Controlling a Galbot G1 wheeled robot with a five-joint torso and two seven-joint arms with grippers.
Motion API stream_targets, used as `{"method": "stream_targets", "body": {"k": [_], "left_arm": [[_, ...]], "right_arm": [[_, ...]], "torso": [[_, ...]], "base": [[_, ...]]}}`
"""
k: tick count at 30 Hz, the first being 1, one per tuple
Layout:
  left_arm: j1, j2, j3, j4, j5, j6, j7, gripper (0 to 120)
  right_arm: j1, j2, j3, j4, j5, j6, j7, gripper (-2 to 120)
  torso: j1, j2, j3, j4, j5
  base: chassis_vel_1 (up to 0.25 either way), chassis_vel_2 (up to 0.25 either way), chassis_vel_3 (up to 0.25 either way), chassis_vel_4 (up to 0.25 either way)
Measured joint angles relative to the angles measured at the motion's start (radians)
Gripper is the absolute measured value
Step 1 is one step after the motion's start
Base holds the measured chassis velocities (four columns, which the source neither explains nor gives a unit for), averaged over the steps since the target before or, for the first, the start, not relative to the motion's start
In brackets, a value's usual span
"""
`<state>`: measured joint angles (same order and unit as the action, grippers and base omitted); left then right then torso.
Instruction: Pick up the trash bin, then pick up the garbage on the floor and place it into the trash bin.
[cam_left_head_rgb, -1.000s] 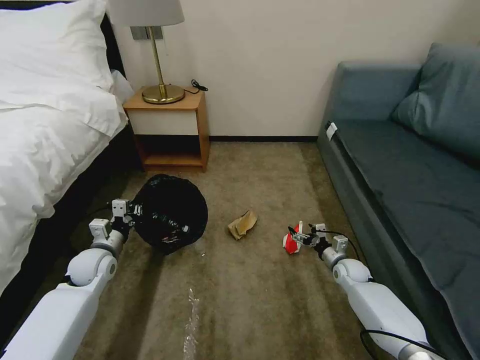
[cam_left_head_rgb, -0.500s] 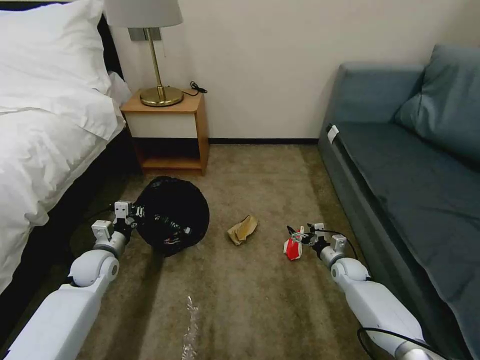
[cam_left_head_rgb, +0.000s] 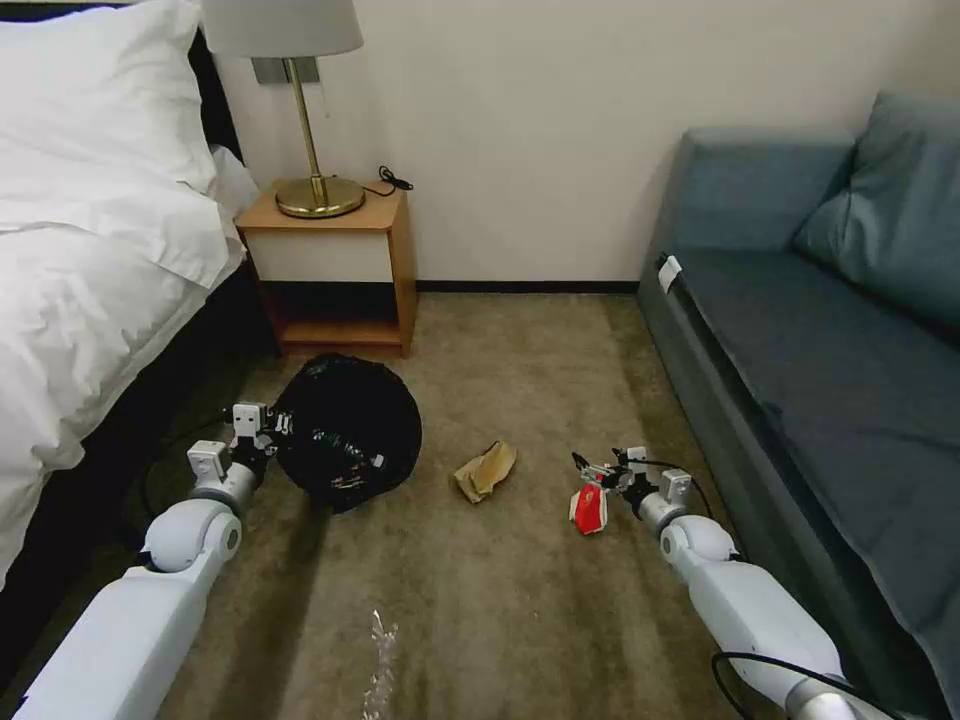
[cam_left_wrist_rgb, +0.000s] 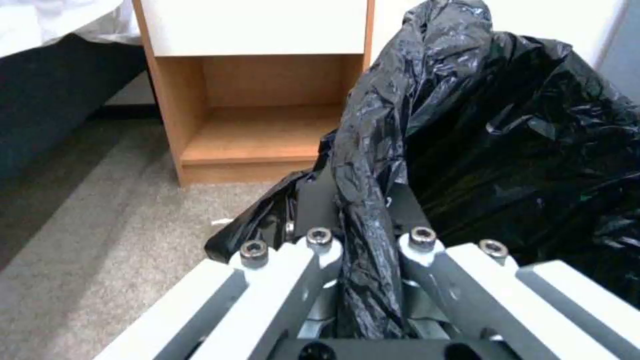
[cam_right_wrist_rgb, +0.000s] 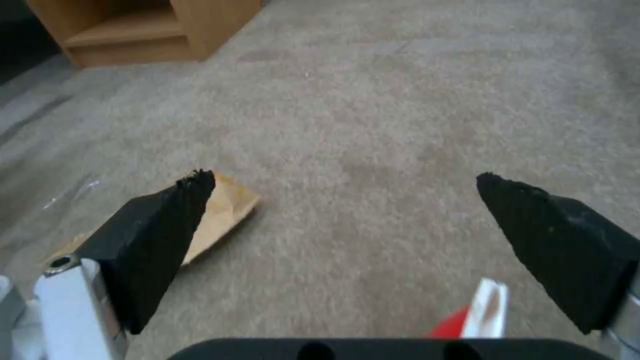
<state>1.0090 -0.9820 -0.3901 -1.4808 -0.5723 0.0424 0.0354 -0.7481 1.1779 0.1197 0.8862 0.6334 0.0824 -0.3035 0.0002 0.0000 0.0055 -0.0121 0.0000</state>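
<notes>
The trash bin (cam_left_head_rgb: 345, 430) hangs above the carpet near the nightstand, its glossy black liner covering the top. My left gripper (cam_left_head_rgb: 268, 425) is shut on the liner at the bin's rim; in the left wrist view the fingers (cam_left_wrist_rgb: 320, 245) pinch a fold of black bag (cam_left_wrist_rgb: 363, 210). My right gripper (cam_left_head_rgb: 592, 468) is open just above the red-and-white packet (cam_left_head_rgb: 588, 508). In the right wrist view the packet (cam_right_wrist_rgb: 481, 310) lies low by one open finger (cam_right_wrist_rgb: 560, 235). The tan paper wad (cam_left_head_rgb: 485, 470) sits between bin and packet, and shows again (cam_right_wrist_rgb: 227, 207) past the other finger.
A wooden nightstand (cam_left_head_rgb: 335, 270) with a brass lamp stands against the back wall. The bed (cam_left_head_rgb: 90, 270) runs along the left and a blue sofa (cam_left_head_rgb: 820, 340) along the right. A clear plastic piece (cam_left_head_rgb: 380, 650) lies on the carpet near me.
The whole view has shifted, so the camera moved. The red-and-white packet looked level with the right fingers in the head view and now shows lower there, below them. The left gripper keeps its hold on the liner.
</notes>
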Motion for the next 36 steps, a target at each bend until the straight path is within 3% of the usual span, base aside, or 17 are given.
{"method": "stream_targets", "body": {"k": [23,28,34,36], "left_arm": [[0.005,-0.002,0.004,0.016,-0.004,-0.003,0.015,4],[0.012,-0.002,0.002,0.012,-0.003,-0.003,0.019,4],[0.024,0.009,-0.003,-0.005,-0.003,-0.003,0.020,4],[0.025,0.011,-0.003,-0.008,-0.003,-0.003,0.020,4]], "right_arm": [[-0.010,0.000,-0.018,0.001,-0.017,-0.004,-0.003,100],[-0.030,-0.034,-0.042,0.055,-0.006,-0.027,0.013,100],[-0.088,-0.172,-0.127,0.252,0.147,-0.141,0.102,100],[-0.094,-0.183,-0.133,0.275,0.165,-0.153,0.114,100]], "torso": [[0.000,0.000,0.000,0.0001,0.0000],[0.000,0.000,0.000,0.0000,0.0000],[0.000,0.000,0.000,-0.0001,-0.0002],[0.000,0.000,0.000,-0.0001,-0.0003]], "base": [[-0.063,0.057,0.058,-0.060],[0.000,0.000,0.000,0.000],[0.000,0.000,0.000,0.000],[0.000,0.000,0.000,0.000]]}}
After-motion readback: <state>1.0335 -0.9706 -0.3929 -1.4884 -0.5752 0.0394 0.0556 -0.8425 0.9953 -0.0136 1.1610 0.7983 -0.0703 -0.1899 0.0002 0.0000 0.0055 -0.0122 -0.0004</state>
